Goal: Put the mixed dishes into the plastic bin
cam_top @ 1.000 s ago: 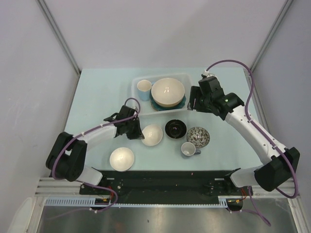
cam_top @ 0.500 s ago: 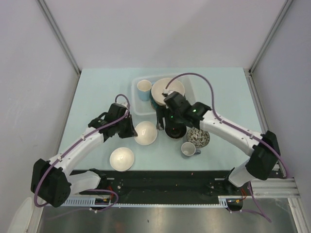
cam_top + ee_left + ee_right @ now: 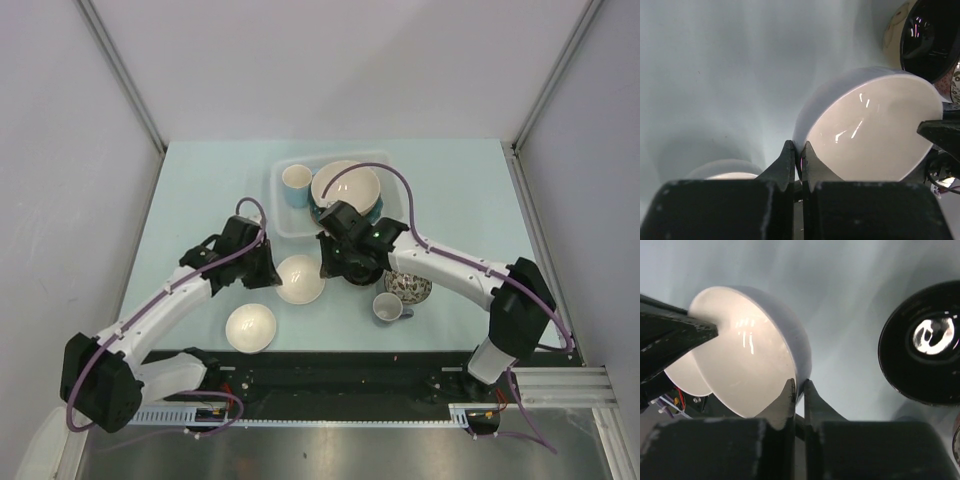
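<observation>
We see both arms meeting at one white bowl point(image 3: 300, 279) mid-tabletop, just in front of the plastic bin point(image 3: 283, 215). L end effector point(image 3: 797, 152) is pinched nearly closed on the bowl's rim, w/ only the thin wall btw its fingers. R end effector point(image 3: 799, 390) is clamped the same way on the opposite rim, jaws almost together. In both wrist views the bowl sits tilted, its glossy inside facing the cams. We can't tell whether its base touches the tabletop point(image 3: 200, 190).

The bin sits at the far side, center. Inside it: a pale mug point(image 3: 296, 185) at the L end and a big cream bowl point(image 3: 345, 188) resting on a teal plate point(image 3: 374, 211).

Outside the bin:
- black bowl point(image 3: 925, 342), just R of the held bowl, mostly under the R arm in the top view
- speckled bowl point(image 3: 410, 286), R of the black one
- small mug point(image 3: 387, 308), near edge, just in front of the speckled bowl
- second white bowl point(image 3: 250, 327), upright, near-L, apart from the held one
</observation>
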